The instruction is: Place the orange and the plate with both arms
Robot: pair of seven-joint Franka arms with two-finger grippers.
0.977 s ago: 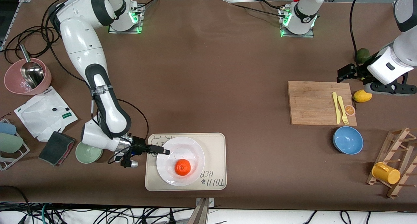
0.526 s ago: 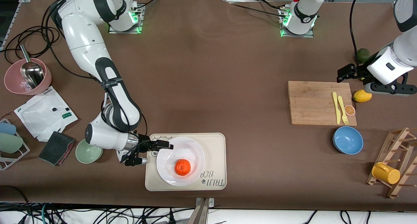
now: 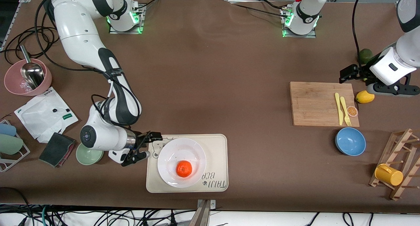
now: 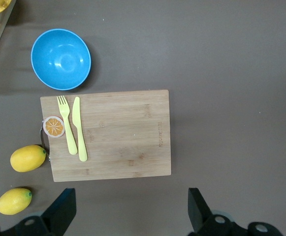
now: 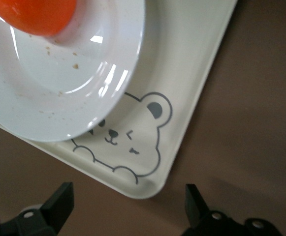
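So the right claw [image 3: 149,145] is spread wide with nothing in it, sitting low at the corner of the bear-print tray [image 3: 220,144] toward the right arm's end of the worktop, just off the plate's rim. The orange [image 3: 184,169] sits on the plate [image 3: 170,153], and the plate sits in the tray, so placement looks pretty much done to me. Hard to tell from the wrist view whether a fingertip is touching the tray edge, probably not.

The left claw [image 3: 348,73] is also wide open and empty, waiting over the worktop by the cutting board [image 3: 315,104], with two lemons [image 4: 28,158] and a blue bowl [image 3: 350,141] nearby.

What could go wrong: if the right claw swings toward the plate, a finger could clip its rim and shove it, and the orange would roll.
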